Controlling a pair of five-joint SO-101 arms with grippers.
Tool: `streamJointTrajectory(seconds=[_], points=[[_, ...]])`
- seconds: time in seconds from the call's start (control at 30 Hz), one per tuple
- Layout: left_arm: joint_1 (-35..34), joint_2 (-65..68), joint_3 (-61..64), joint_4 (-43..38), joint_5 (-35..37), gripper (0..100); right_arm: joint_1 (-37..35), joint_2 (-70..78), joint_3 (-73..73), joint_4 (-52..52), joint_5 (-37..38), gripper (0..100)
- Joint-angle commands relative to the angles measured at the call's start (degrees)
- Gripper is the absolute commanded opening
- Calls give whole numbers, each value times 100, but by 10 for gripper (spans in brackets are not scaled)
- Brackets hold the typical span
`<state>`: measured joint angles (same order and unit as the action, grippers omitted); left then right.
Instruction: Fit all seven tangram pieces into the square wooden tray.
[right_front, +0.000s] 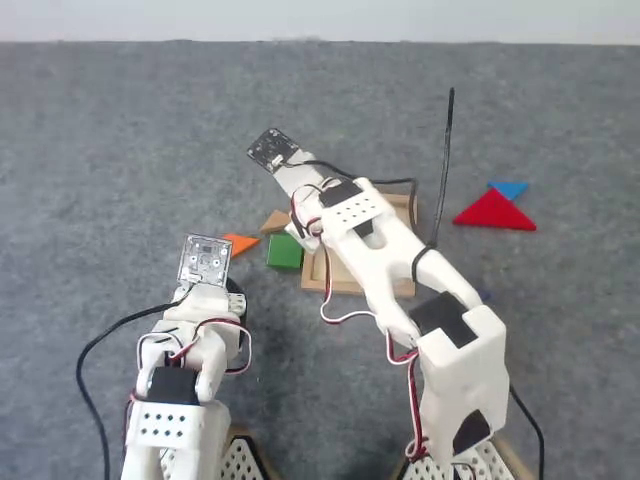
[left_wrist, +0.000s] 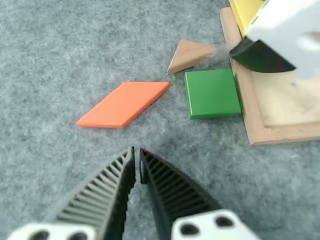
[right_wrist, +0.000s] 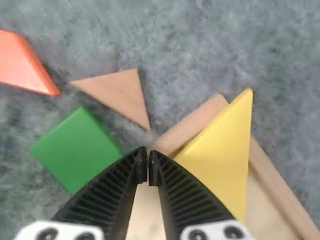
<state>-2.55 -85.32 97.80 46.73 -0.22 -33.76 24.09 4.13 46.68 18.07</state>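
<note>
The right pincer (right_wrist: 148, 152), closed and empty, hung at a corner of the square wooden tray (right_wrist: 190, 122), beside the yellow triangle (right_wrist: 220, 150), whose tip apparently rode on the rim. Seating it seemed the job: push low with shut tips until its edges dropped flush inside. The left pincer (left_wrist: 136, 152), also closed on nothing, hovered near the orange parallelogram (left_wrist: 124, 103). One tray and six pieces showed. The green square (left_wrist: 212, 93) and tan triangle (left_wrist: 189, 54) lay on the desk (right_front: 120, 130) beside the tray, the red triangle (right_front: 492, 212) and blue triangle (right_front: 508, 188) well apart.

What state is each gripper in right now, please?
Left gripper: closed, holding nothing.
Right gripper: closed, holding nothing.
</note>
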Motion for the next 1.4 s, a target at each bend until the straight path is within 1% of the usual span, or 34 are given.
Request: streamJointTrajectory(seconds=[0.0, 0.57, 0.7, 0.83, 0.97, 1.1, 1.17, 1.27, 1.37], points=[[-18, -70, -101, 0, 35, 14, 198, -75, -273, 145, 97, 13], [-18, -70, -101, 0, 35, 14, 435, -66, -246, 602, 114, 11], [-18, -70, -101, 0, 35, 14, 453, -66, -246, 848, 387, 9], [-18, -70, -101, 0, 35, 14, 462, -66, -246, 963, 422, 9], [-18, -70, -101, 0, 35, 14, 664, -110, -237, 971, 431, 9], [-18, -70, -101, 0, 35, 14, 901, -620, 167, 927, 633, 9], [-18, -70, -101, 0, 35, 14, 980, -998, 492, 699, 642, 9], [-18, -70, -101, 0, 35, 14, 963, -1420, 958, 321, 659, 12], [-18, -70, -101, 0, 35, 14, 945, -1763, 1240, 198, 642, 13]])
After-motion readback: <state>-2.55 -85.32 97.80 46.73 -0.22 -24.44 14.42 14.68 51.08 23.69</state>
